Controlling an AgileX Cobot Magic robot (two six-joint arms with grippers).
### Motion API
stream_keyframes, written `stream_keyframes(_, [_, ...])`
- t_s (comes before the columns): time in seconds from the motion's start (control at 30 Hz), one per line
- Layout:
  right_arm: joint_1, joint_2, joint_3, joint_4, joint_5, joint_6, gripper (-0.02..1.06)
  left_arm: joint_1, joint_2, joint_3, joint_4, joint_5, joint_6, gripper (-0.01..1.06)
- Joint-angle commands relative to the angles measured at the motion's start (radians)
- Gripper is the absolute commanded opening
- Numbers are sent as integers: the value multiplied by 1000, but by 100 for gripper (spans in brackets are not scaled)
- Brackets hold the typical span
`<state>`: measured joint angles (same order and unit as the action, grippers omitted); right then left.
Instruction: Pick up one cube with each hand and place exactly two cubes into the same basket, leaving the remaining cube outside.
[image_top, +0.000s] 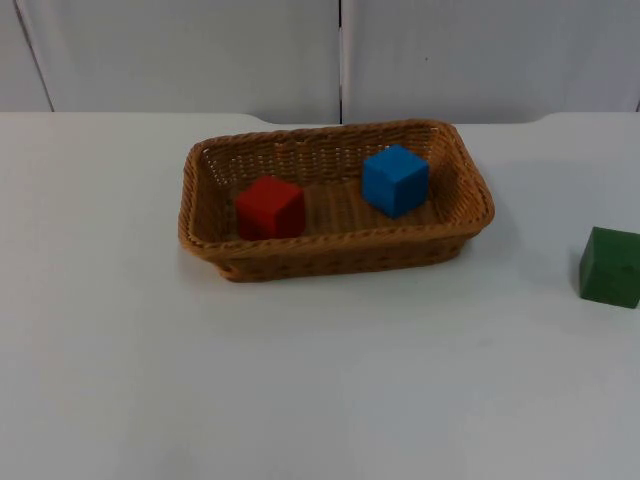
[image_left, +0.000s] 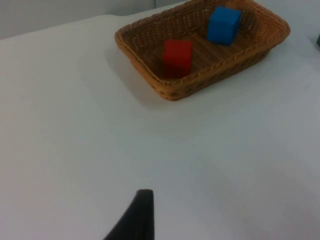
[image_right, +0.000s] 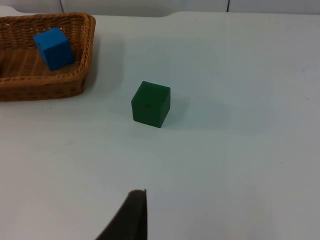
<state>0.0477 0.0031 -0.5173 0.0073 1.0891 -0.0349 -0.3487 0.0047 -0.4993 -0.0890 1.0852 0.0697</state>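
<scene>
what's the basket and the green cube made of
Basket: woven wicker or rattan-look strands, tan, the weave showing along its rim and walls. Green cube: solid, matte, sharp-edged; probably painted wood or foam, but its surface leaves that open.

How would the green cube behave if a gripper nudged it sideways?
The green cube rests flat on the white table, so it would likely slide rather than roll. Its sharp edges and flat faces suggest it is rigid. Its weight cannot be judged.

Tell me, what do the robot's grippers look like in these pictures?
Little can be seen: each wrist view catches one fingertip, matte black and plain, tapering upward to a blunt squared end. The left gripper's fingertip and the right gripper's fingertip look alike. No markings are visible.
</scene>
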Motion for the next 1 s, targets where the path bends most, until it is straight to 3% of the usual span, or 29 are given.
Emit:
stream_keyframes(0.0, [-6, -3, 1, 1, -12, -2, 105, 0, -5, 6, 1, -11, -8, 105])
stream_keyframes(0.33, [-6, -3, 1, 1, -12, -2, 105, 10, -5, 6, 1, -11, -8, 105])
stream_keyframes(0.73, [-6, -3, 1, 1, -12, -2, 105, 218, -5, 6, 1, -11, -8, 105])
stream_keyframes(0.97, [-6, -3, 1, 1, -12, -2, 105, 288, -5, 6, 1, -11, -8, 105])
